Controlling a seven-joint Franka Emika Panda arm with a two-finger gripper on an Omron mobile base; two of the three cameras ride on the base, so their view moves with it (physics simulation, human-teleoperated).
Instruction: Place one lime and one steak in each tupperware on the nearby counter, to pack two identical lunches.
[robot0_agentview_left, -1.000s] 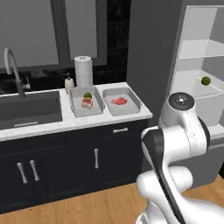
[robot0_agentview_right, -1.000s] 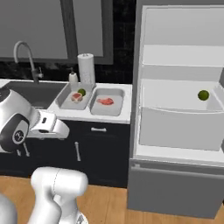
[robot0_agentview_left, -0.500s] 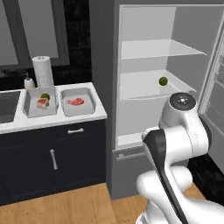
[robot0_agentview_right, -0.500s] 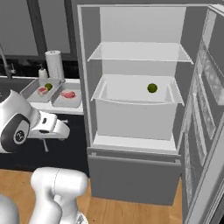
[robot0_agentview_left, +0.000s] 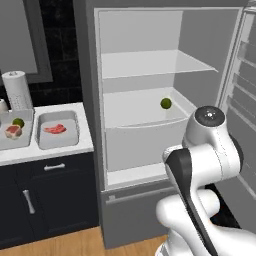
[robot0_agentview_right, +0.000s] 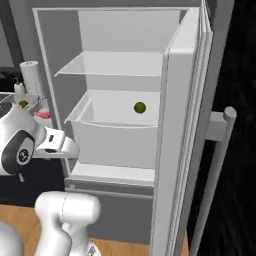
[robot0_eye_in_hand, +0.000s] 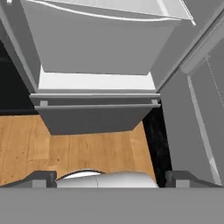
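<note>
Lime is the thing to fetch: a small round dark-green lime (robot0_agentview_left: 165, 103) sits alone on the white middle shelf (robot0_agentview_left: 135, 107) of the open white fridge (robot0_agentview_left: 150, 75), toward the shelf's right half and well behind its raised front lip. Left of the fridge, on the white marbled counter (robot0_agentview_left: 60, 150), stand two shallow light-grey rectangular tupperware trays. The tray next to the fridge (robot0_agentview_left: 58, 142) holds only a flat pink-red steak slab (robot0_agentview_left: 54, 129). The tray farther from the fridge (robot0_agentview_left: 10, 142) holds a thicker red-topped steak block (robot0_agentview_left: 13, 131) with a second dark-green lime (robot0_agentview_left: 18, 122) just behind it. So, judged from this, the fridge lime is what the nearer tray lacks.

The white arm's two-finger gripper (robot0_eye_in_hand: 109, 177) is low in front of the fridge, pointing at the grey bottom drawer (robot0_eye_in_hand: 94, 116) and the wood floor; only two dark fingertip stubs show at the edge of the hand view, set wide apart, with nothing between them.

The lime is likely light, firm and smooth-skinned, and being a ball it should roll at a nudge. A hold across its widest part, with the fingers closing evenly from both sides, looks safest. An off-centre pinch could squirt it back along the shelf. The front lip may force an approach from above rather than straight in.
</note>
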